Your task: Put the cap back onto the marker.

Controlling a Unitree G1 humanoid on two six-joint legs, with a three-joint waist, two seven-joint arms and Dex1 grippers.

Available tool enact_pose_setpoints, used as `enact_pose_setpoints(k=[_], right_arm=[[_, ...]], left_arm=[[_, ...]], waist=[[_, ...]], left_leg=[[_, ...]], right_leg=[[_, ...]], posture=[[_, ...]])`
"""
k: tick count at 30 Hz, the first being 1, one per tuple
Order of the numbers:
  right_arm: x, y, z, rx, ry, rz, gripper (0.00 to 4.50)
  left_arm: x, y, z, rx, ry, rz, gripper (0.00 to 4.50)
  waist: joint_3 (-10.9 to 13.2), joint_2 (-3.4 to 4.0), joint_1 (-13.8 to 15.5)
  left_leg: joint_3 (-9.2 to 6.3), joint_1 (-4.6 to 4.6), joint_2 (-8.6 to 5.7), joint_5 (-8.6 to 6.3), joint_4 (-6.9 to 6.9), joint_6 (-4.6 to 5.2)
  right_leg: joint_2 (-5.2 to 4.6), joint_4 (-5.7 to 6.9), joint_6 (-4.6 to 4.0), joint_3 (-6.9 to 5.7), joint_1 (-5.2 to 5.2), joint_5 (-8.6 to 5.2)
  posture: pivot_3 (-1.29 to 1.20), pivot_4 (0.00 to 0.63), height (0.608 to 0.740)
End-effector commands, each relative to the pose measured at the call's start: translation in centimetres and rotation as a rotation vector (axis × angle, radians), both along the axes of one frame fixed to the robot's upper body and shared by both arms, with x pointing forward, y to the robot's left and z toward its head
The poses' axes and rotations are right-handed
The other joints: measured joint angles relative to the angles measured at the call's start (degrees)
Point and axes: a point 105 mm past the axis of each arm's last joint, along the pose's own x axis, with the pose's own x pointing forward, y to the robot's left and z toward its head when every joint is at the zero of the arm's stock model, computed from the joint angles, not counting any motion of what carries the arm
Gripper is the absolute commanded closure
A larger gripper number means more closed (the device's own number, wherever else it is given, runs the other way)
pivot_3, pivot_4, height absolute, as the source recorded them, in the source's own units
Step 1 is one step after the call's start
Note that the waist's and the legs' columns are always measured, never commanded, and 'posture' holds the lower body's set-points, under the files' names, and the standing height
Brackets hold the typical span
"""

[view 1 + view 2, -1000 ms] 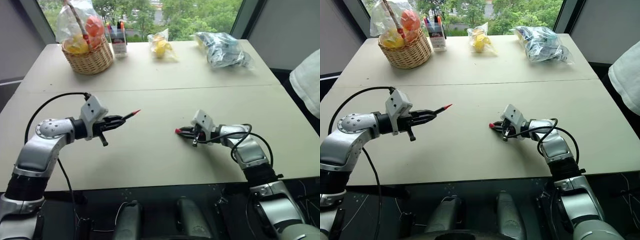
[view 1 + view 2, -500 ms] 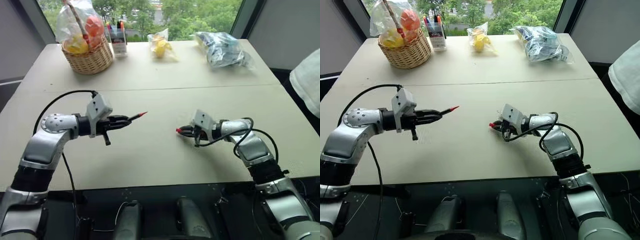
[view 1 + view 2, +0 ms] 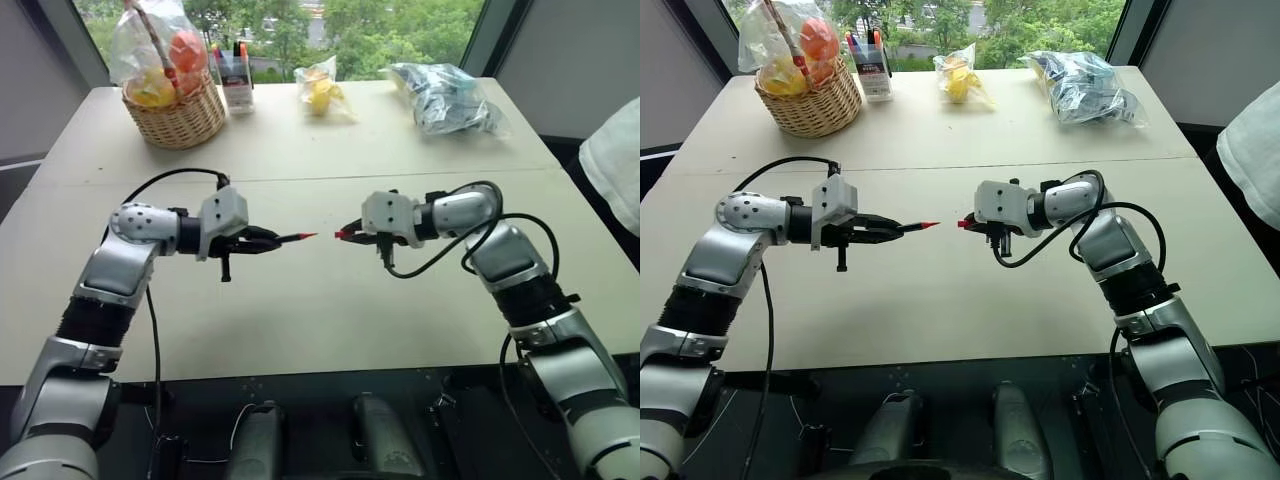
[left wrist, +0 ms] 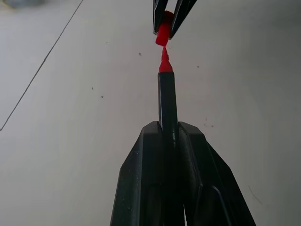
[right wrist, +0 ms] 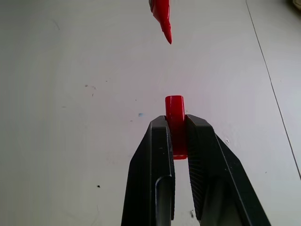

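- Left pincer (image 3: 262,241): clamped on the slim black plastic marker (image 3: 285,240), held above the pale desk (image 3: 300,320), red tip aimed at the other arm.
- Right pincer (image 3: 352,233): clamped on the short red plastic cap (image 3: 342,235), open end facing the tip, a small gap between them.
- Alignment: the left wrist view shows tip and cap nearly in line; the right wrist view suggests a slight offset.
- Recommendation: correct the offset first, then bring them together slowly and straight, both grips firm, until the cap seats.
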Motion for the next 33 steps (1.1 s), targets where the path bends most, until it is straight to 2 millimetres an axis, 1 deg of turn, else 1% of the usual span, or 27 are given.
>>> enact_pose_setpoints(k=[1, 14, 26, 33], right_arm=[[-0.2, 0.9, 1.1, 0.016, -0.035, 0.033, 4.45], [-0.5, 2.0, 1.7, 0.052, -0.016, 0.063, 4.45], [-0.3, 2.5, 2.4, 0.076, -0.031, 0.063, 4.45], [-0.5, 2.8, 2.4, 0.079, -0.024, 0.074, 4.45]], left_arm=[[-0.1, 0.0, 0.7, 0.008, -0.044, -0.01, 4.5], [-0.1, 0.1, 0.7, 0.007, -0.054, 0.004, 4.5], [-0.1, -0.2, 0.7, -0.001, -0.051, 0.007, 4.5], [-0.1, -0.2, 0.7, 0.002, -0.052, 0.006, 4.5]], waist=[[0.0, 0.0, 0.0], [0.0, 0.0, 0.0], [0.0, 0.0, -0.01], [0.0, 0.0, 0.0]], left_leg=[[0.0, 0.0, 0.0, 0.0, 0.0, 0.0], [-0.01, 0.0, 0.0, 0.0, 0.0, 0.0], [-0.01, 0.0, 0.0, 0.0, 0.01, 0.0], [-0.01, 0.0, 0.0, 0.0, 0.01, 0.0]], right_leg=[[0.0, 0.0, 0.0, 0.0, 0.0, 0.0], [0.0, 0.02, 0.0, 0.0, 0.0, 0.0], [0.0, 0.02, 0.0, 0.0, -0.01, 0.0], [0.0, 0.02, 0.0, 0.0, -0.01, 0.0]], posture=[[0.0, 0.15, 0.74], [0.0, 0.15, 0.74], [0.0, 0.15, 0.74], [0.0, 0.15, 0.74]])
